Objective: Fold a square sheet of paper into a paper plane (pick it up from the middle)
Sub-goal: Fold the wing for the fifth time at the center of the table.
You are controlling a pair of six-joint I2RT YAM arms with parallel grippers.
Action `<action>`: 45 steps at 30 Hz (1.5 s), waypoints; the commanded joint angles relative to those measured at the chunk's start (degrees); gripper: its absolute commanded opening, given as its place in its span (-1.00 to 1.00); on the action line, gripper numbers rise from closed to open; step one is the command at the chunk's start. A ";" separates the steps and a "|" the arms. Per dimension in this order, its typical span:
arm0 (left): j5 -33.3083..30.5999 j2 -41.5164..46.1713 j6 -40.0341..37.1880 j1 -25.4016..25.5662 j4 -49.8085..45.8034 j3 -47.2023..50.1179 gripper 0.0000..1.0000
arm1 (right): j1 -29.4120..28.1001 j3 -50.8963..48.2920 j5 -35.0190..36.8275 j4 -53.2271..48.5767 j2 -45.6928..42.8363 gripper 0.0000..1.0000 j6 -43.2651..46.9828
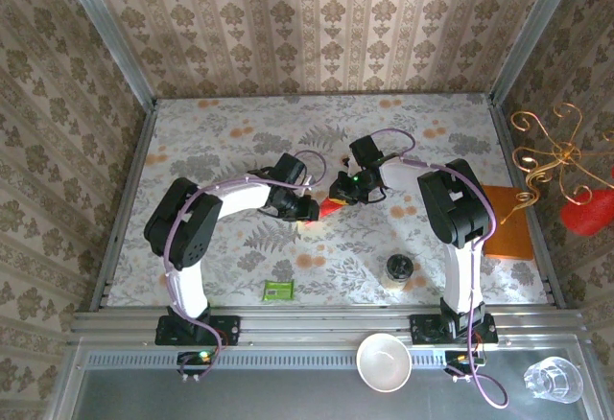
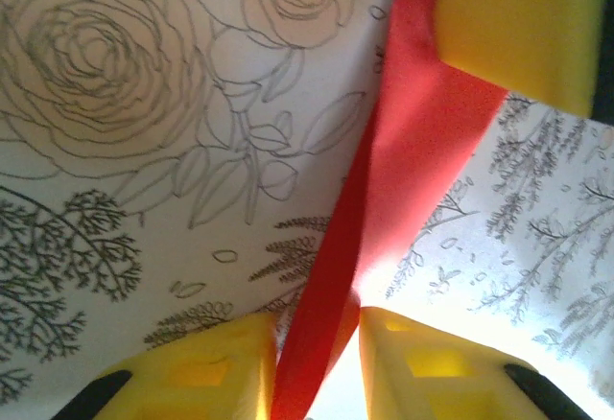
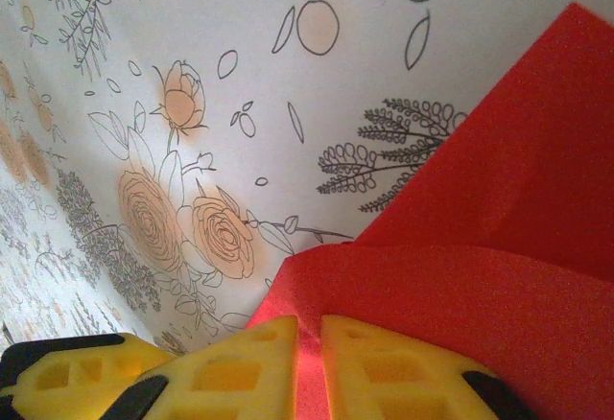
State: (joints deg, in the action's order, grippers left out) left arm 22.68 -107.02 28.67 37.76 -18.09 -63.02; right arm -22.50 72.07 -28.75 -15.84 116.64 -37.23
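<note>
Left wrist view: the left pincer (image 2: pixel 317 329) is straddling the square sheet of paper (image 2: pixel 413 171), its jaws standing a little apart with the red fold rising between them; whether they are pressing it or merely flanking it I cannot tell; from there the folded strip is running ahead and to the right, its long axis leaning toward a fingertip (image 2: pixel 518 27) of the right pincer, which is touching its far end. In the right wrist view the right pincer (image 3: pixel 309 334) is standing at the sheet's near edge, jaws almost together, the paper spreading ahead and rightward over the flowered table (image 3: pixel 144 104). From above, both pincers are meeting at mid-table, equally near the sheet; I judge the right is anchoring it, so any creasing is falling to the left, along that axis.
</note>
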 commanded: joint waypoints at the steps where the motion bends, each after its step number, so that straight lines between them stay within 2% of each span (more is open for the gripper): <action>1: -0.52 -1.72 -0.76 -0.05 -2.64 -0.11 -0.44 | 0.25 0.08 3.37 -4.73 2.94 -0.62 1.06; 10: -0.22 -2.23 -0.42 -0.61 -1.70 0.66 -0.63 | 0.27 0.00 3.57 -4.83 3.24 -0.59 1.15; 14: 0.58 -2.31 -0.23 -0.91 -1.13 1.22 -0.64 | 0.34 0.24 3.40 -4.95 2.83 -0.56 1.33; 25: 2.17 -2.84 -0.01 -1.28 -0.57 1.64 -0.65 | -0.54 -1.09 -5.15 1.57 -6.85 -0.51 0.71; 33: 2.58 -3.01 -0.01 -1.29 -0.46 1.59 -0.67 | -2.10 -3.56 -5.55 3.25 -5.00 -0.61 -0.47; 45: 3.12 -2.88 0.09 -1.36 -0.45 1.68 -0.67 | -2.72 -1.63 -2.71 1.65 -1.46 -0.62 0.12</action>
State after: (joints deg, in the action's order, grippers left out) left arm 24.86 -107.68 28.71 36.23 -17.58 -62.63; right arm -25.04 69.08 -32.38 -12.91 113.43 -37.47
